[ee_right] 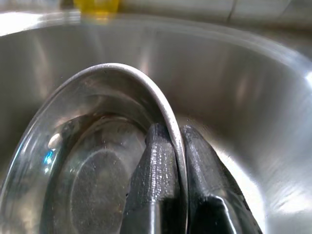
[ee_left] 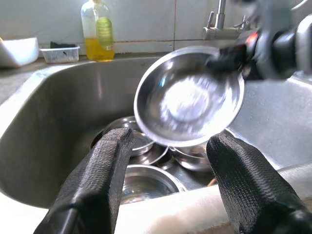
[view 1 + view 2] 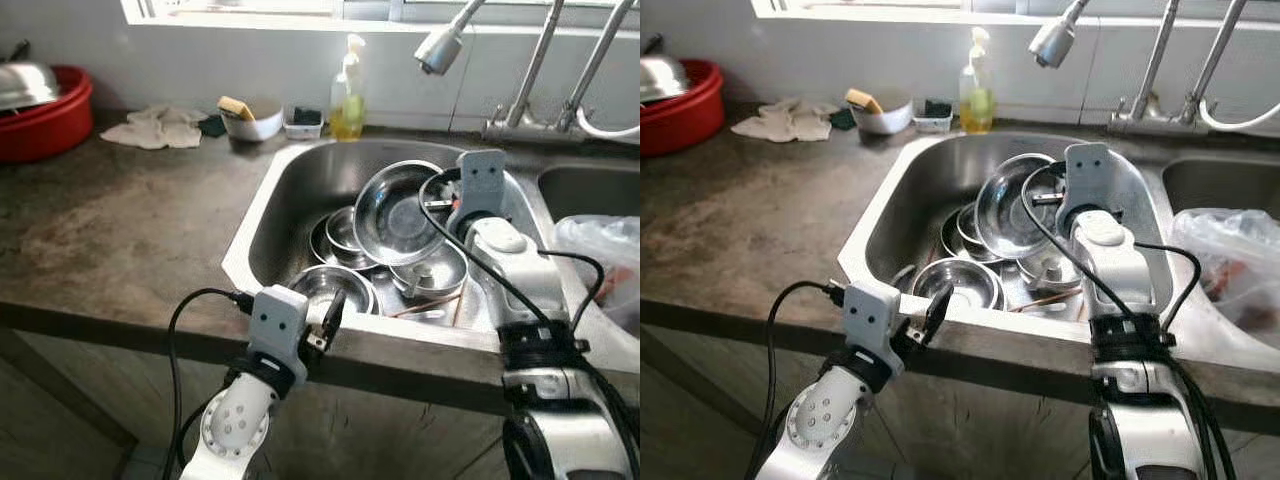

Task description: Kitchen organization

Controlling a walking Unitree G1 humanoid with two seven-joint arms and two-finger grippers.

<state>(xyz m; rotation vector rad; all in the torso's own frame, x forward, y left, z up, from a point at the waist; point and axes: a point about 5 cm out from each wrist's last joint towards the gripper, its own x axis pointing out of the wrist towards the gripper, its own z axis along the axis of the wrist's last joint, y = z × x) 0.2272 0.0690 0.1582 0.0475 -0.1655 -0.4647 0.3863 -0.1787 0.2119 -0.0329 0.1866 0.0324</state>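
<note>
A large steel bowl (image 3: 395, 215) is tilted up on its edge inside the steel sink (image 3: 290, 195), above several smaller steel bowls (image 3: 335, 285) piled on the bottom. My right gripper (image 1: 175, 163) is shut on this bowl's rim, one finger inside and one outside; the right wrist (image 3: 480, 185) reaches down over the sink. My left gripper (image 2: 168, 165) is open at the sink's front rim, fingers (image 3: 330, 315) pointing in toward the pile, touching nothing.
A faucet spray head (image 3: 438, 48) hangs over the sink. A yellow soap bottle (image 3: 348, 95), a small bowl with a sponge (image 3: 250, 118) and a rag (image 3: 155, 128) sit at the back. A red basin (image 3: 45, 115) is far left, a plastic bag (image 3: 600, 250) right.
</note>
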